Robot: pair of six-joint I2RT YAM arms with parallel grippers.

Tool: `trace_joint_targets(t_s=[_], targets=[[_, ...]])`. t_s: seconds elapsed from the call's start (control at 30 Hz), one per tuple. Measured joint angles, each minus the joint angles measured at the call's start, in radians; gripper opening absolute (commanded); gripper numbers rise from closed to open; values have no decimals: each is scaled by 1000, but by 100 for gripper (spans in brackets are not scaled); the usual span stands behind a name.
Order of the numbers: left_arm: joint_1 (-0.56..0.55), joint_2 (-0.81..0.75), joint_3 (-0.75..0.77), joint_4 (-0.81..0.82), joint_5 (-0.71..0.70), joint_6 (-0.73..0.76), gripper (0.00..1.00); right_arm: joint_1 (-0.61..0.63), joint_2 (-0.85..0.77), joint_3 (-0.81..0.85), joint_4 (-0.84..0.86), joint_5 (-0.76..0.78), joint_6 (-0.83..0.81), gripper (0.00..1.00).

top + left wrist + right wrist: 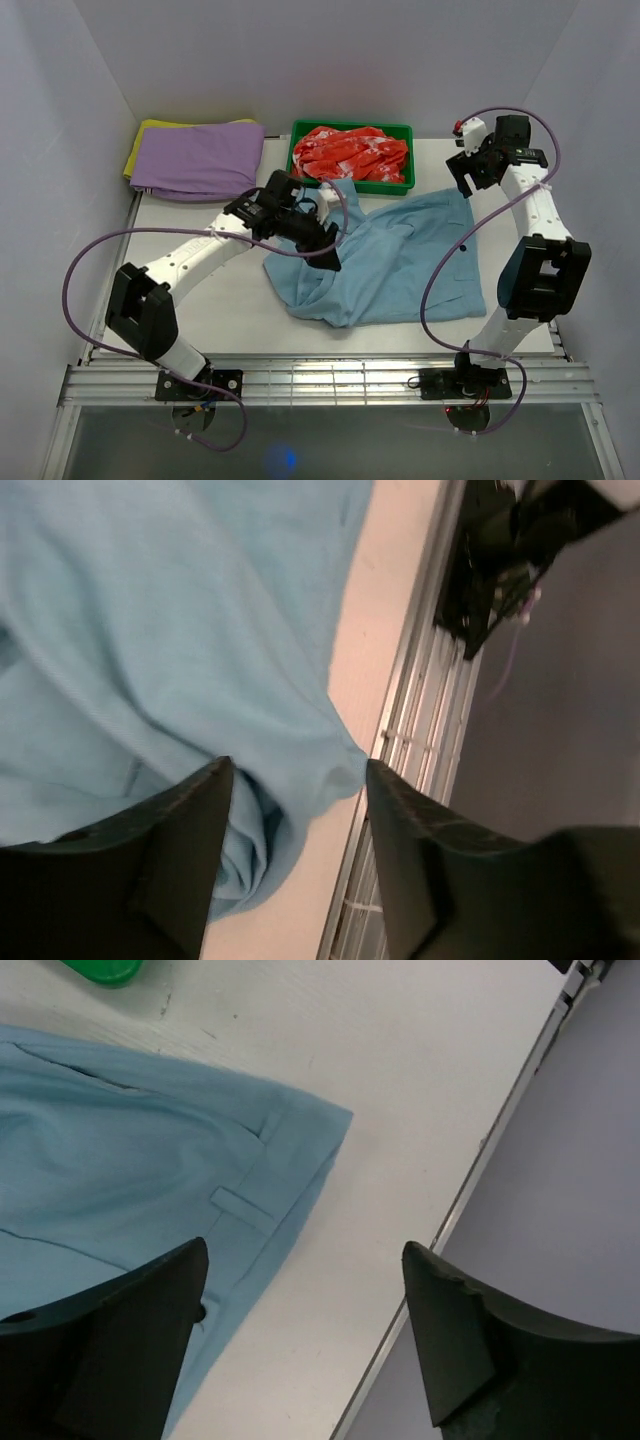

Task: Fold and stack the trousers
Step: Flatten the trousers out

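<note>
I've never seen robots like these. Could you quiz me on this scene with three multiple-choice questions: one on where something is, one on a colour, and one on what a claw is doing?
1. Where does the red-and-white cloth lie?
A) in the green tray
B) on the floor
C) in a claw

2. What colour are the trousers lying on the table?
A) purple
B) light blue
C) yellow

3. How is the right claw?
A) shut on the trousers
B) shut on nothing
C) open, holding nothing

Answers:
1 A: the cloth fills the tray at the table's far edge.
2 B: all three views show them light blue.
3 C: its wrist view shows the jaws wide apart above the trousers' waistband corner, with nothing between them.
</note>
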Motion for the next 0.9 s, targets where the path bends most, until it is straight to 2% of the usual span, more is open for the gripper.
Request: trace_joint_targets(t_s=[0.07,0.17,0.27,0.37,0.6,0.73,0.9], targets=[[83,-24,18,15,4,-29,80,-15,-56,-39,-11,9,-22,90],[260,-62,24,7,-8,-26,81,-43,-140,-93,-89,10,-56,89],[387,-51,36,-13,-106,17,81,-65,-209,-163,-172,-12,-83,90],[394,12,37,-34,-179,73,81,-67,-230,-271,-219,-20,-89,89],[383,265,64,-32,-252,143,76,-63,-166,-564,-177,14,-63,86],[376,339,111,-19,-276,163,75,-63,-111,-633,-83,49,-51,83],[341,348,200,1,-274,215,75,-61,-110,-645,-48,74,-34,80]])
